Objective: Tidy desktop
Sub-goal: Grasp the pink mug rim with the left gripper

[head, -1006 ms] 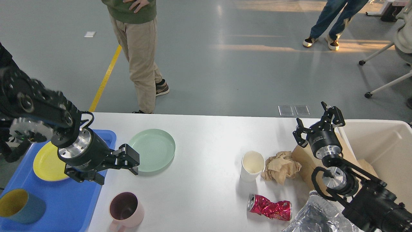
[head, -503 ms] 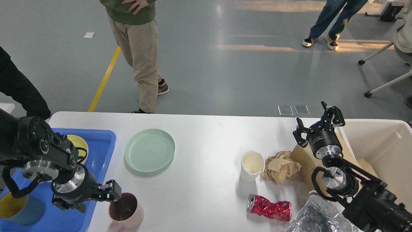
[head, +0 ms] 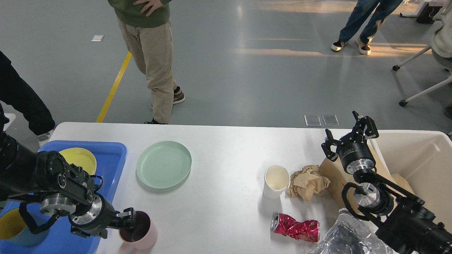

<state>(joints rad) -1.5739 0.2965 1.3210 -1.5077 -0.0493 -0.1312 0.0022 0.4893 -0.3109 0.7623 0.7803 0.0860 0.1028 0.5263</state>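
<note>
Desktop: the white desktop (head: 226, 148) fills the lower half of the view, its far edge toward the grey floor.
Left gripper: the left gripper (head: 130, 218) sits low at the near left, at the rim of a pink mug (head: 141, 231) — one finger reaches into the dark mouth of the mug; whether it is clamped on the wall I cannot tell.
Right gripper: the right gripper (head: 348, 135) is raised at the far right, fingers spread apart, holding nothing, beside the beige bin (head: 416, 158).
Blue tray: a blue tray (head: 106, 158) lies at the left edge, carrying a yellow plate (head: 79, 158) at its far end and a cup, teal outside and yellow inside (head: 10, 229), at its near end.
Green plate: a pale green plate (head: 164, 164) rests on the table just right of the tray.
Rubbish: a white paper cup (head: 276, 180) stands upright, touching crumpled brown paper (head: 307, 182); a crushed red can (head: 296, 227) lies on its side in front of them — a piece of crumpled clear plastic sits at the near right corner.
</note>
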